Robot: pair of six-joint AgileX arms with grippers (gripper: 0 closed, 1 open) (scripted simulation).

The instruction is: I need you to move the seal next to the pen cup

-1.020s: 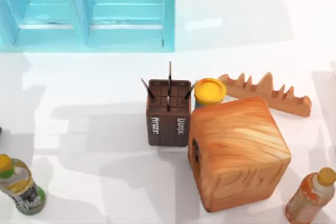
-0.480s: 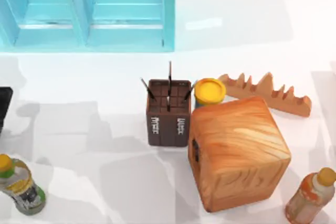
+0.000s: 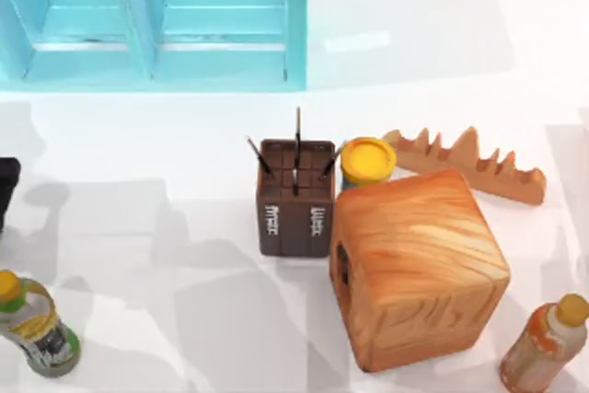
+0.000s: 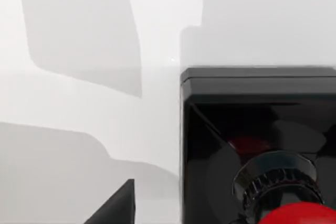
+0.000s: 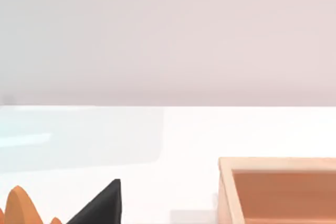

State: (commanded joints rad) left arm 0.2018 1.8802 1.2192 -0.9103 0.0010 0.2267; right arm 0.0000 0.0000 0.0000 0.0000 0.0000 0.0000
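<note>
While the pen cup [image 3: 295, 198] stood mid-table, a dark brown square box with inner dividers, white lettering on its side and thin dark pens poking out, the seal [image 4: 257, 145] lay close before the left wrist camera. It had a glossy black square block base, a ribbed dark collar and a shiny red rounded knob, with bare white table [image 4: 79, 103] beside it. A matte black wedge of the left gripper [image 4: 113, 211] sat just beside the base; I could not tell whether that gripper was apart or closed. The same went for the right gripper [image 5: 100, 205], seen as a dark wedge near the jagged orange-brown rack [image 3: 469, 165].

Touching the pen cup's far right corner stood a round yellow-lidded jar [image 3: 368, 161], and just to the cup's right a large wooden cube [image 3: 419, 269] with strong grain and rounded edges. A plastic bottle [image 3: 32, 324] stood at the near left and another [image 3: 543, 342] at the near right.

A black form [image 3: 7, 186] at the table's left edge was missing a second earlier and reached slightly farther in half a second ago. The cup, jar and cube had not moved.
</note>
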